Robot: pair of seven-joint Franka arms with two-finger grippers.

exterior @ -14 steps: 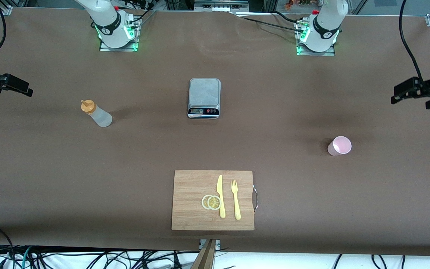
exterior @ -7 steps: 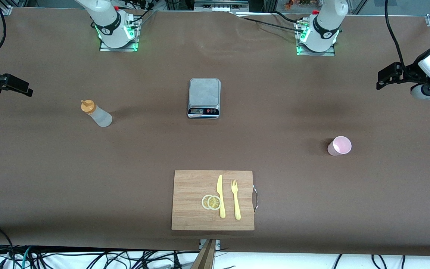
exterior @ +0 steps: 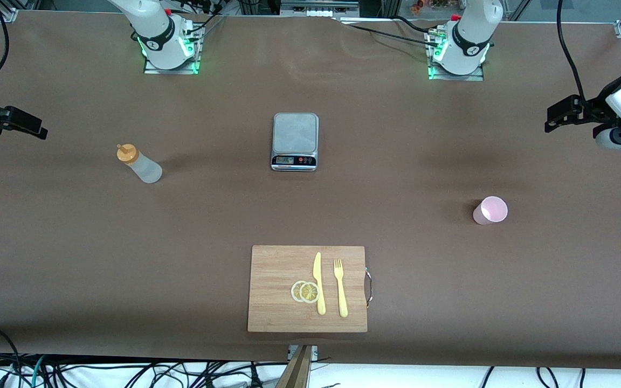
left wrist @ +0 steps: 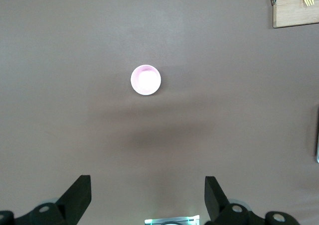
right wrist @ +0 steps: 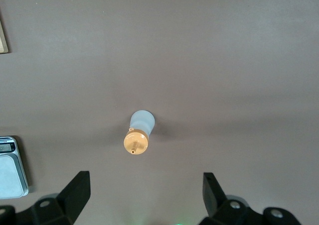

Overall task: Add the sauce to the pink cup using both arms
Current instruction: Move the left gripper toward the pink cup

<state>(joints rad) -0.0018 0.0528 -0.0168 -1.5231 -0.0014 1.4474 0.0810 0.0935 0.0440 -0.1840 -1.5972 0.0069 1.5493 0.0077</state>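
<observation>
From the front view I have the sauce standing upright toward the right arm's end of the table, and the pink cup upright toward the left arm's end, nearer the camera than the bottle. The two stand well apart, with the scale and the cutting board between them. The left gripper hangs high at the table's edge on its own side; the right gripper does the same at its end. Neither holds anything.

In the left wrist view the left gripper has its fingers spread wide, with the cup seen rim-on below and close to the gripper's centre line. My worry here: the cup looks light, so a descent that is not centred could let one finger clip the rim and tip it or push it away.

In the right wrist view the right gripper is likewise spread wide above the bottle. The bottle is tall and narrow, so a glancing finger could topple it. Its body looks soft, and I judge that too firm a squeeze could push sauce out before the nozzle is over the cup.
</observation>
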